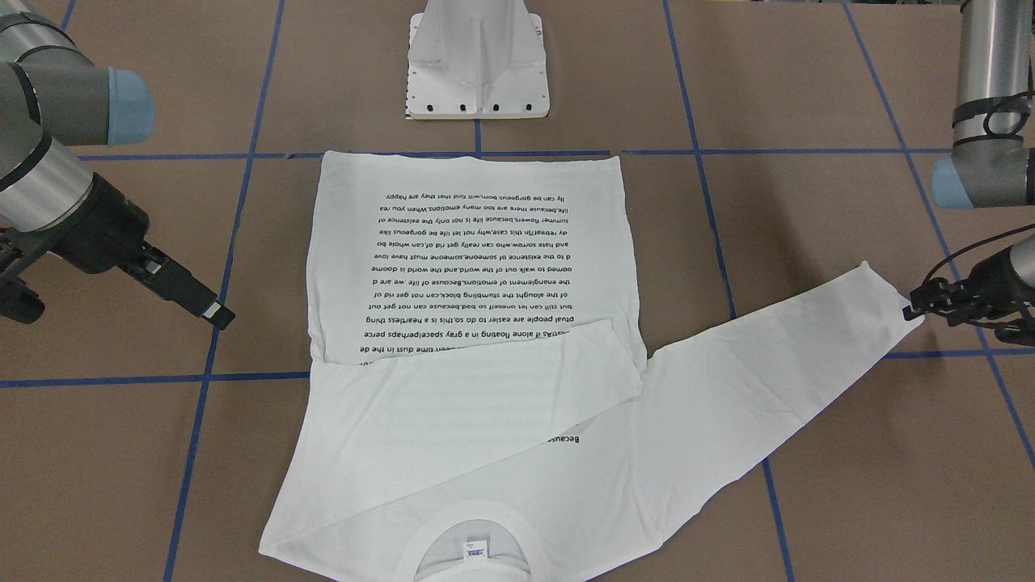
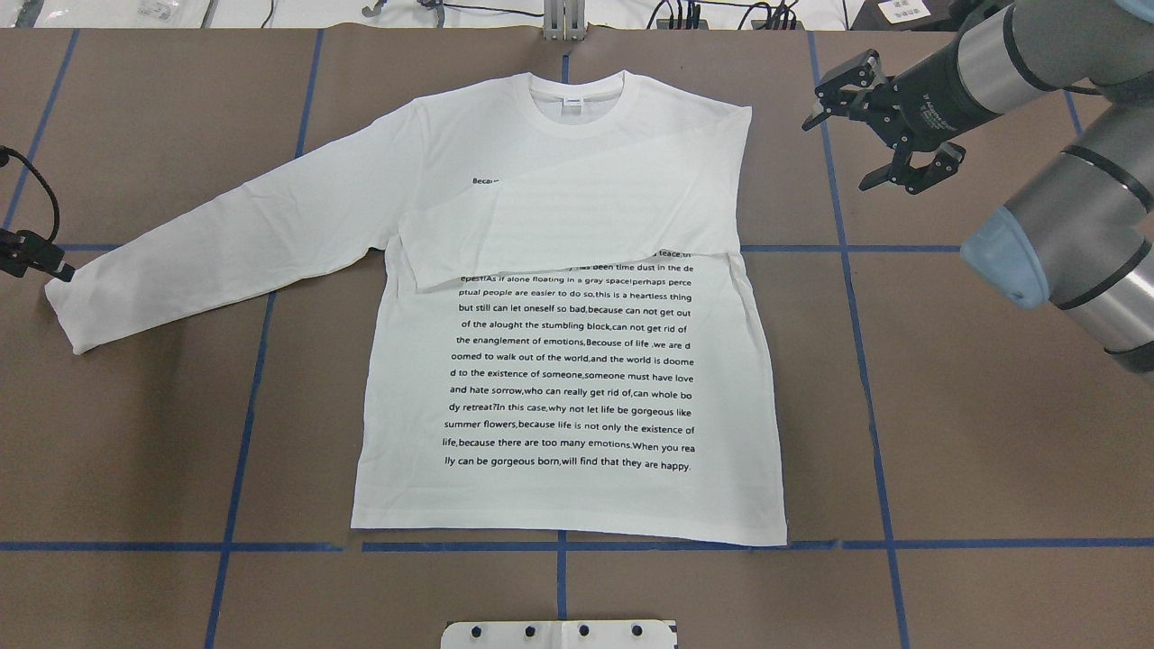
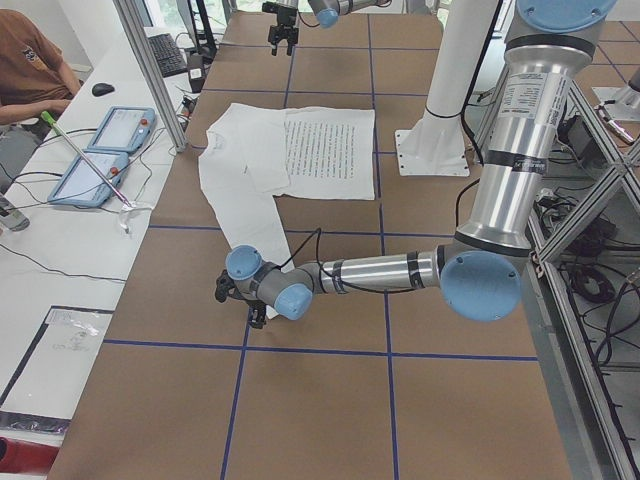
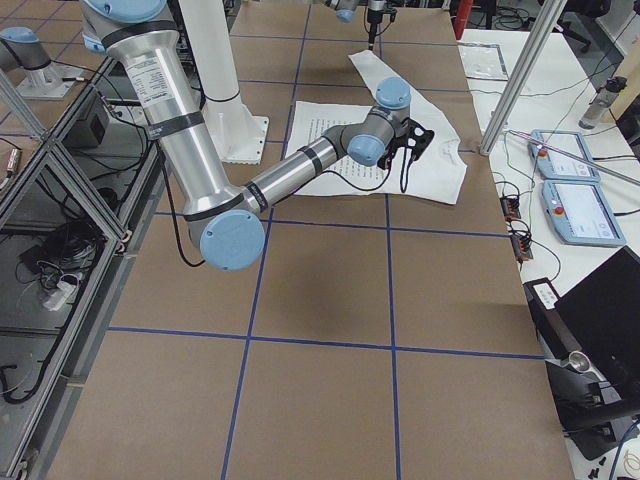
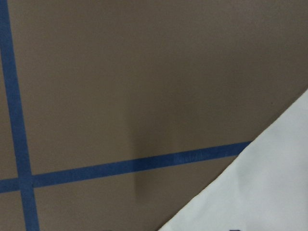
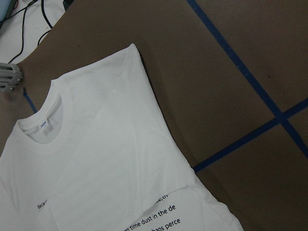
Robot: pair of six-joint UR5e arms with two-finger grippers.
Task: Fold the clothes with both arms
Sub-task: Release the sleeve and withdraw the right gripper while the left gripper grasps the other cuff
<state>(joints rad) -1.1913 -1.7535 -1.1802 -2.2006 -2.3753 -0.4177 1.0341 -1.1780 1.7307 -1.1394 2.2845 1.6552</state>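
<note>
The white long-sleeved shirt lies flat, printed text up, neck label at the far side. One sleeve is folded across the chest. The other sleeve stretches out sideways to its cuff. My left gripper sits low at that cuff's corner; its jaws are not clear in any view. The left wrist view holds only a corner of white cloth on the table. My right gripper hovers open and holds nothing, beside the shirt's folded-side shoulder.
The white pedestal base stands just beyond the shirt's hem. Brown table covering with blue tape lines surrounds the shirt. A side bench with tablets, cables and a seated person runs along the far edge.
</note>
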